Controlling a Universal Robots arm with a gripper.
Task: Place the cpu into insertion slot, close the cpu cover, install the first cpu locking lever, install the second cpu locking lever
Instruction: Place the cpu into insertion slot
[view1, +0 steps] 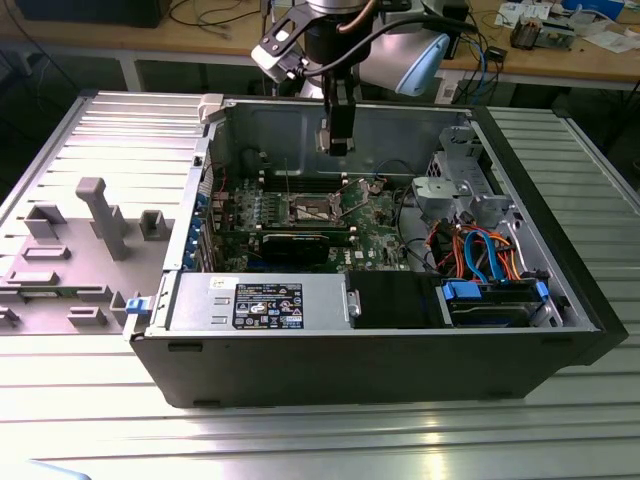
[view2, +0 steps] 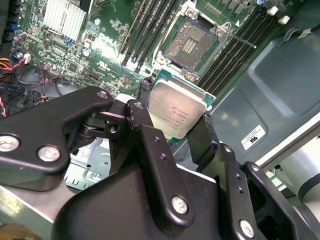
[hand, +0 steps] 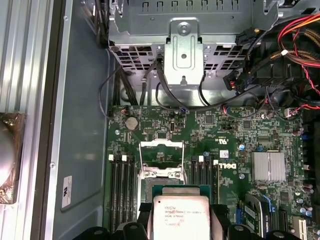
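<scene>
Two fingers (view2: 139, 116) pinch cpu (view2: 177, 107) in second wrist view, insertion slot (view2: 189, 46) bare; exterior view: gripper (view1: 338, 143) over board (view1: 378, 215).

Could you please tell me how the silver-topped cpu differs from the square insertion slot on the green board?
The silver-topped square cpu shows a smooth, dull metal face; the dark square insertion slot shows a recessed bed of fine contacts. The cpu is held above the green circuit board by the black gripper; the insertion slot is set into that board and is empty. Both are square.
</scene>
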